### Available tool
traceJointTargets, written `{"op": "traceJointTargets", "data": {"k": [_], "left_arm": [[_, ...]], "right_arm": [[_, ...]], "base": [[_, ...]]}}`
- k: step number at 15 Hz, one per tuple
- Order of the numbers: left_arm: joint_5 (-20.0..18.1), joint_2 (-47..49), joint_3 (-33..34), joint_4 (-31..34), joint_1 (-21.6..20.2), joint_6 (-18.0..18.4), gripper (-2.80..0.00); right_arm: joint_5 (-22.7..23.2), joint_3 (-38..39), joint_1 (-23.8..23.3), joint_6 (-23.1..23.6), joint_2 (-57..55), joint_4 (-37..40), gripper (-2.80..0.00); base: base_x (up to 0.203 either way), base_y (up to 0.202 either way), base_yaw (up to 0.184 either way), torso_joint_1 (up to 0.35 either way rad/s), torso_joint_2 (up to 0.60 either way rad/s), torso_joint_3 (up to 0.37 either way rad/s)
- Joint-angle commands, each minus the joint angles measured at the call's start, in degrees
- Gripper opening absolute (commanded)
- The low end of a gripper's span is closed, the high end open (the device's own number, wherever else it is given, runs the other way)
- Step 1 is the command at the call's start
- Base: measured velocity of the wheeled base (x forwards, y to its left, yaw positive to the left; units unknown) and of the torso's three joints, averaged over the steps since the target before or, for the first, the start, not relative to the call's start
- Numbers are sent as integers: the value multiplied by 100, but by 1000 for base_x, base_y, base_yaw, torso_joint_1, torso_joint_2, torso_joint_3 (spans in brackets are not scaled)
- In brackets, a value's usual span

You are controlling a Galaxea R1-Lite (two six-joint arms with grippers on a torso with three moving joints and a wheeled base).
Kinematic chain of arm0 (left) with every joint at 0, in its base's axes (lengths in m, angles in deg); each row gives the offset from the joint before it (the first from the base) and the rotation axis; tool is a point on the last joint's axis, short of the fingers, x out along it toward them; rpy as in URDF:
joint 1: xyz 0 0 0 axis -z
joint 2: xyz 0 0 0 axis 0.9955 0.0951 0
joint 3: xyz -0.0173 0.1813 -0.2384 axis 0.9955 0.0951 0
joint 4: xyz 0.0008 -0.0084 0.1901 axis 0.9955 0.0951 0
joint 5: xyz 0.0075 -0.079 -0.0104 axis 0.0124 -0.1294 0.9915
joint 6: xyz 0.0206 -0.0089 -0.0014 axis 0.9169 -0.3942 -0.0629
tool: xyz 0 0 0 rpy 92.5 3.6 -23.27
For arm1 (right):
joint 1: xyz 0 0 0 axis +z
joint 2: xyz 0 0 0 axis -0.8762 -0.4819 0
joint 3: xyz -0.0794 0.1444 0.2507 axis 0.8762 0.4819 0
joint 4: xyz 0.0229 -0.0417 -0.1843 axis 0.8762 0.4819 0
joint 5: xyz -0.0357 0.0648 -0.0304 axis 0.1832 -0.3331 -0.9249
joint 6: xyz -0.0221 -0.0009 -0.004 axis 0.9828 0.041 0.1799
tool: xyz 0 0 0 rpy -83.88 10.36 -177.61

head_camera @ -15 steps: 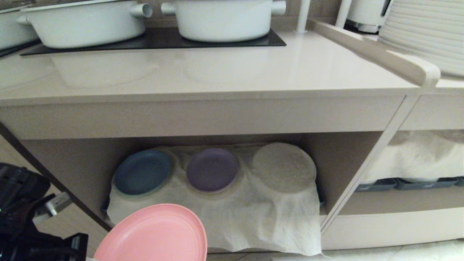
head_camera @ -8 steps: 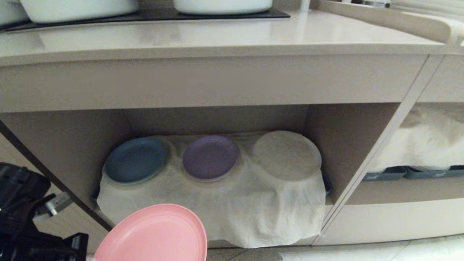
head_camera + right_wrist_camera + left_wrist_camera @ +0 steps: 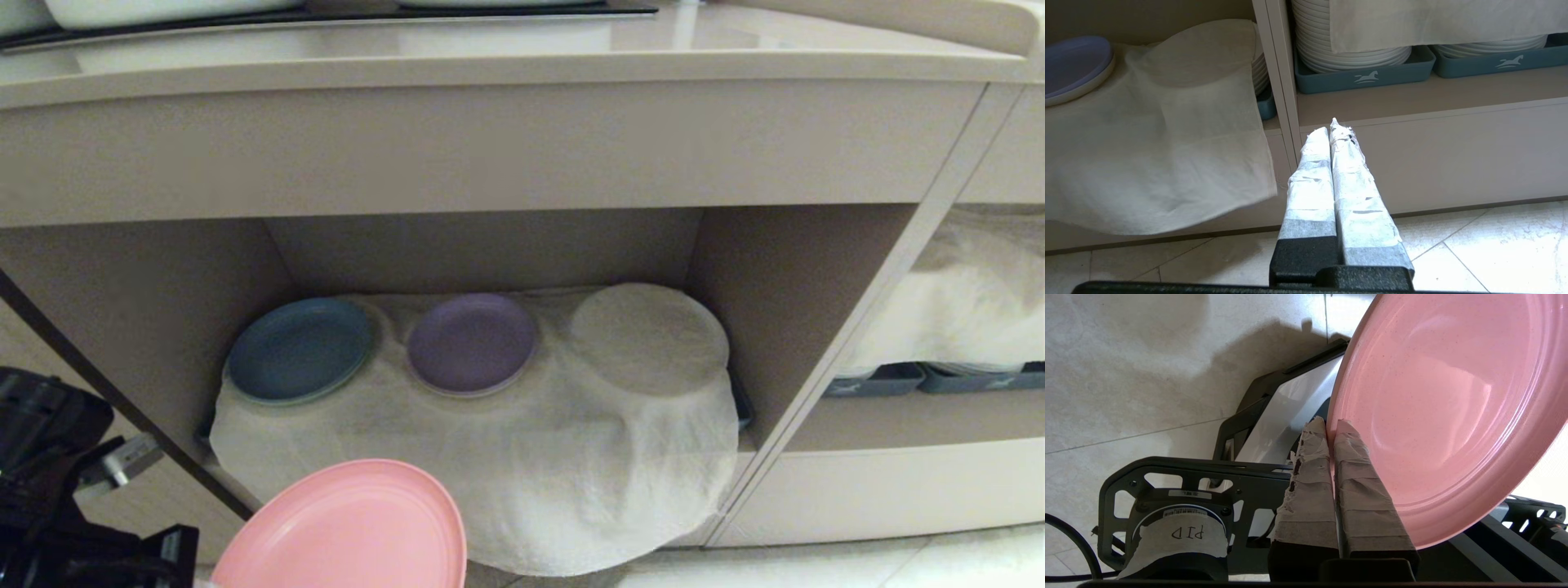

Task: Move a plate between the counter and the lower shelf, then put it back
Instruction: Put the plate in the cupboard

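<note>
One second of torso bending dropped my view to the beige lower shelf [image 3: 490, 253]; my left jaws [image 3: 1331, 428] stayed clamped on the small round pink plate [image 3: 1449, 408], short of the cloth.

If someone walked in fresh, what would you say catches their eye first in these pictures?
The pink plate, low in the head view in front of the lower shelf, pinched at its rim by the left end effector. Behind it, a blue plate and a purple plate sit on the white cloth draped over the stacks.
</note>
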Motion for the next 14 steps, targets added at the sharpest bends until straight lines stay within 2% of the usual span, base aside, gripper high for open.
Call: {"op": "traceJointTargets", "data": {"k": [1,10,14], "left_arm": [[-6,-2,0,19,0,-19,-280],[-6,-36,-8,-13,0,-19,-280],[-15,2,88,-410,0,-22,-280]], "right_arm": [[-2,0,1,-2,-9,-2,-280],[-2,0,1,-2,0,-2,-280],[-2,0,1,-2,0,-2,-280]], "base": [[0,0,0,0,0,0],[0,0,0,0,0,0],[0,0,0,0,0,0]]}}
